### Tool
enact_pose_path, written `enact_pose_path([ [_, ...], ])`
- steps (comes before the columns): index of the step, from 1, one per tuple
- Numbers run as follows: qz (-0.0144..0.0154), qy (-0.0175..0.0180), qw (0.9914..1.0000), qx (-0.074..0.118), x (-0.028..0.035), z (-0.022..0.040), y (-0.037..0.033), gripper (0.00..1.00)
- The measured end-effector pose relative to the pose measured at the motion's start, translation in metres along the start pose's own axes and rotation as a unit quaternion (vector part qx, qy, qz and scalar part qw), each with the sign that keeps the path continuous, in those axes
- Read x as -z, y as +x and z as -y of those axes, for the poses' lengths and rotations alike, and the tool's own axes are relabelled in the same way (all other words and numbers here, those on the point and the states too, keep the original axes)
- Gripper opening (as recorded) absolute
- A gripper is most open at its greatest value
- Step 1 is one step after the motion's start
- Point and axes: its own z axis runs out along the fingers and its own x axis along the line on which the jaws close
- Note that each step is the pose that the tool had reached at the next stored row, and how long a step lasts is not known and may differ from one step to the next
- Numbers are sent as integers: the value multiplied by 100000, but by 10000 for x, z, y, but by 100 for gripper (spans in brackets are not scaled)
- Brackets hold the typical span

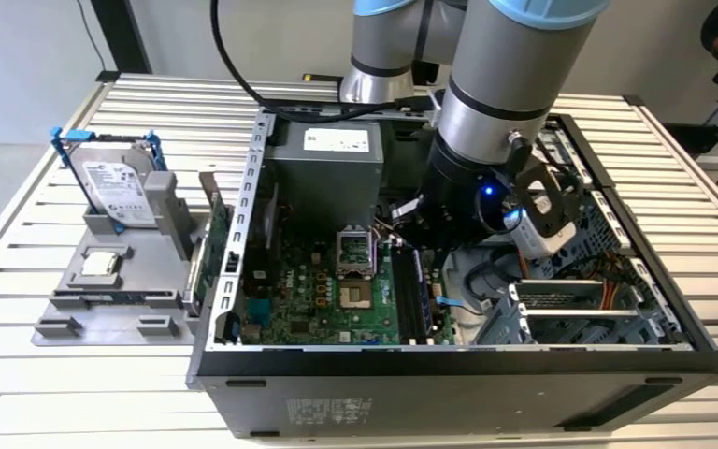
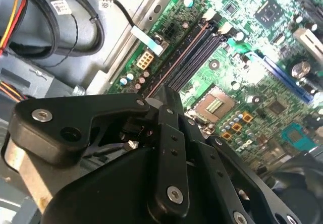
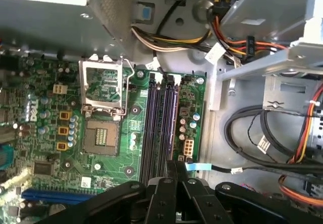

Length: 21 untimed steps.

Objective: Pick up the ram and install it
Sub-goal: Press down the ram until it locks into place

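Claw sits over the motherboard's memory slots, grip state I can't tell, ram unseen; I judge misalignment could jam or bend a slot latch.

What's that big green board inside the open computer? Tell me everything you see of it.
The flat green circuit board lies in the bottom of the open dark metal computer case. It carries a square processor socket with its silver frame flipped open, long dark parallel slots, a blue slot and many small components. The black end effector hangs over the dark slots.
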Motion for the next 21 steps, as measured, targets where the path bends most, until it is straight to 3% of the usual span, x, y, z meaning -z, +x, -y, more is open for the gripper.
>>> enact_pose_path([
  [4,-84,-57,99935,3599,0,0,0,0],
  [10,-193,-131,99658,8265,1,0,0,0],
  [13,-253,-167,99422,10735,4,0,0,0],
  [16,-313,-202,99125,13197,6,0,0,0],
  [18,-351,-221,98908,14729,7,0,0,0],
  [21,-408,-260,98519,17142,8,0,0,0],
])
